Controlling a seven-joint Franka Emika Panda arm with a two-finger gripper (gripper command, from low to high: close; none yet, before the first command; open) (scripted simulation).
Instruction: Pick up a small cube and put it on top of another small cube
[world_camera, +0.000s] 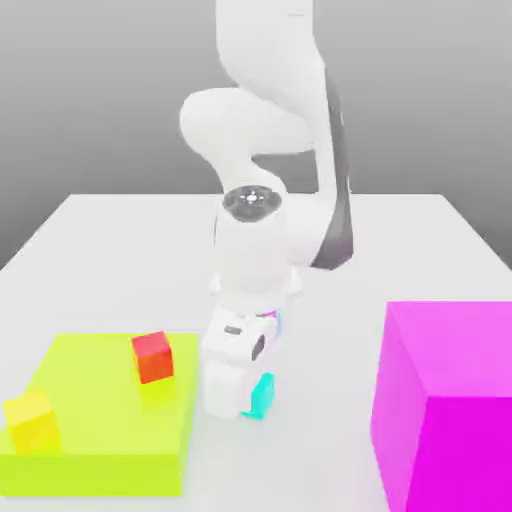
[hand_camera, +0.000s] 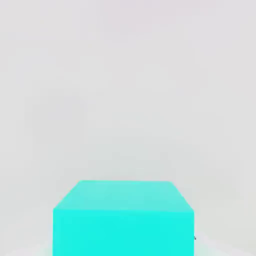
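The cyan cube (world_camera: 263, 396) sits on the white table (world_camera: 420, 250), partly hidden behind my gripper (world_camera: 226, 400), which the bent arm has lowered straight down. I cannot tell the finger state. The red cube (world_camera: 152, 357) rests on the lime slab (world_camera: 100, 440) towards the exterior view's left, the magenta block (world_camera: 450, 400) right.

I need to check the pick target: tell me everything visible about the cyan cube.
The cyan cube is small, plain and matte turquoise, with flat faces and sharp edges and no markings. It sits on the white table, just off the lime-green slab, partly hidden behind the end effector, which is low against it. In the hand view its top and one side show.
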